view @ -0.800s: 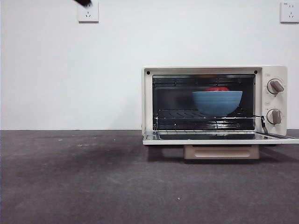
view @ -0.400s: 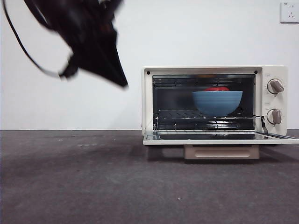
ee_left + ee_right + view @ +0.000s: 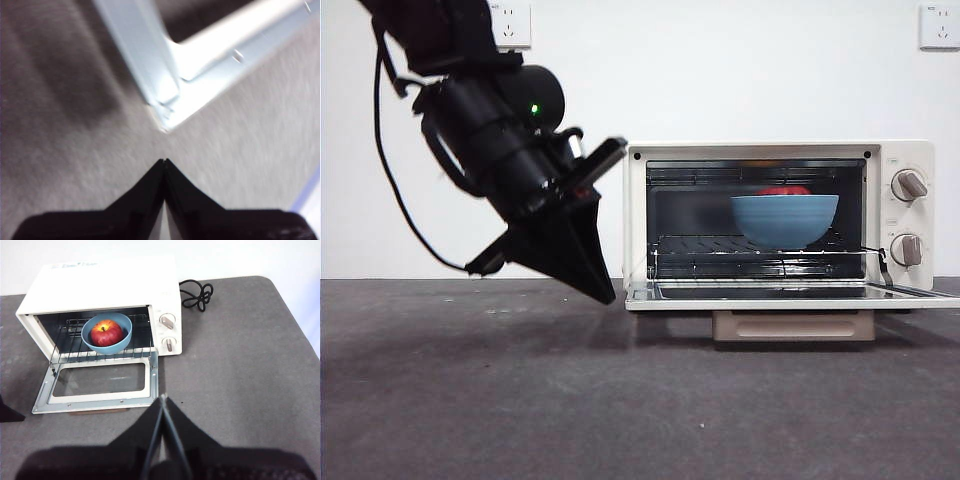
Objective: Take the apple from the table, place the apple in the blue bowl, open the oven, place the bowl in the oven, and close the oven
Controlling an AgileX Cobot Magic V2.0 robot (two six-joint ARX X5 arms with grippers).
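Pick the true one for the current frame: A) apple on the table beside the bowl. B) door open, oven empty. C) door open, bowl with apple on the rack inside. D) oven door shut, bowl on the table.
C: the oven has its door folded down flat, and the blue bowl sits on the wire rack inside with the apple in it.

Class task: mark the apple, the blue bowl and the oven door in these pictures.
apple (image 3: 105, 332), right wrist view, on its red top near the stem.
blue bowl (image 3: 785, 222), front view, on its outer wall.
oven door (image 3: 151, 375), right wrist view, on its frame.
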